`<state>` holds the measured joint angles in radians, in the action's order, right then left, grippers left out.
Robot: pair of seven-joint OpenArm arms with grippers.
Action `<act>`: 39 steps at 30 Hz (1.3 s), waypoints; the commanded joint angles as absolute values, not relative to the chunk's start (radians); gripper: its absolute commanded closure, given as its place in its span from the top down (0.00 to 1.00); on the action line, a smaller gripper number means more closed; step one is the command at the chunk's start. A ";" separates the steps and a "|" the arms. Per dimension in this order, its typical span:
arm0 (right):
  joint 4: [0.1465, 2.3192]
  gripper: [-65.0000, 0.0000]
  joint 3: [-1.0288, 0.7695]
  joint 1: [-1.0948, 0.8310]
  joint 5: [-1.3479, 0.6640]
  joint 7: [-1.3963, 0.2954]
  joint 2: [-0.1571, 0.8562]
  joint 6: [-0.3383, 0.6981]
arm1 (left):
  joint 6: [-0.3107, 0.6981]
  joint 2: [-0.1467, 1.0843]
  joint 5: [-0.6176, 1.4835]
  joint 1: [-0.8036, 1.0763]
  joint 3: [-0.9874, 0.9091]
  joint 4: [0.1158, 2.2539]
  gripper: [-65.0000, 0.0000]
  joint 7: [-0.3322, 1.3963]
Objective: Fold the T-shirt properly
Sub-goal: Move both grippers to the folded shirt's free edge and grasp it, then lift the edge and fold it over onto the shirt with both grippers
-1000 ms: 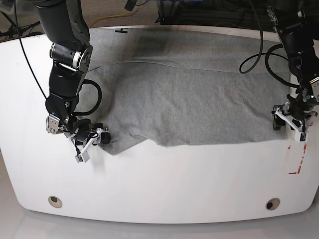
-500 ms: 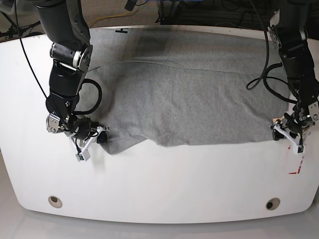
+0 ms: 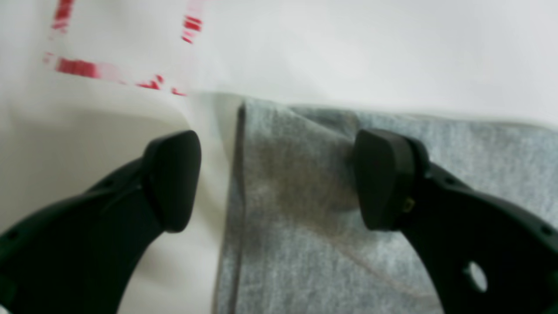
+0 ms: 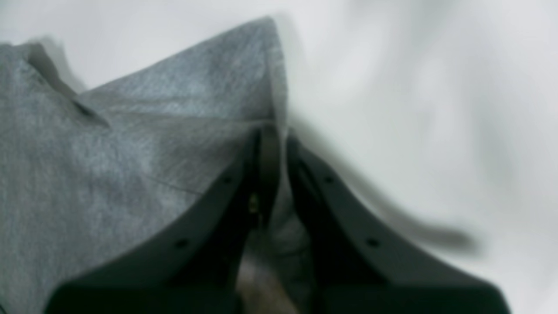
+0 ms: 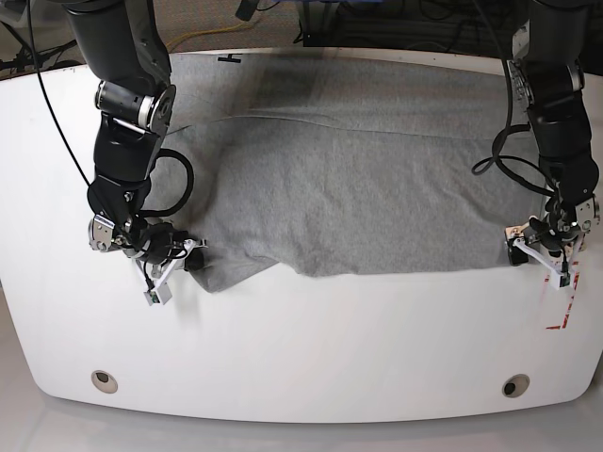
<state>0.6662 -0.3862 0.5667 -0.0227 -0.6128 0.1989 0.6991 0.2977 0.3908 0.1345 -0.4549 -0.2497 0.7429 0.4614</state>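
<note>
The T-shirt [image 5: 367,188] is a mottled heather grey with no print showing on the upturned side; at about 11 o'clock a little black lettering [image 5: 229,58] peeks out at its far edge. The table [image 5: 301,348] is plain glossy white, with broken red marks [image 5: 561,306] at about 4 o'clock. Both arms are black with silver-grey joints; the left gripper [image 3: 279,179] and right gripper [image 4: 274,144] have matte black fingers, and in the base view their frames look white.

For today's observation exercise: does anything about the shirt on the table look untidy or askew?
Yes. The T-shirt lies unevenly: its near edge juts down in a pointed flap on the base view's left, and a long crease crosses the far part.
</note>
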 commanded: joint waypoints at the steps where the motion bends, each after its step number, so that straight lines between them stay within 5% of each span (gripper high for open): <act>1: 0.676 0.00 -0.387 0.587 -0.012 -0.628 0.208 0.698 | 0.298 0.406 0.142 -0.484 -0.214 0.756 0.79 0.438; 10: 0.676 0.00 -0.389 0.587 -0.013 -0.628 0.208 0.698 | 0.298 0.406 0.147 -0.486 -0.166 0.682 0.76 0.438; 20: 0.750 0.00 -0.389 0.587 -0.012 -0.654 0.213 0.698 | 0.298 0.406 0.143 -0.484 -0.166 0.661 0.01 0.389; 27: 0.914 0.00 -0.387 0.568 -0.012 -0.736 0.209 0.698 | 0.437 0.404 0.153 -0.469 -0.216 0.788 0.00 0.417; 39: 1.248 0.00 -0.386 0.544 -0.018 -0.977 0.225 0.698 | 0.513 0.358 0.150 -0.377 -0.300 1.179 0.00 0.591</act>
<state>1.1740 -0.3847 0.5262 -0.0044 -0.9627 0.2008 0.6998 0.5026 0.3393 0.1501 -0.3672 -0.2932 1.1122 0.5873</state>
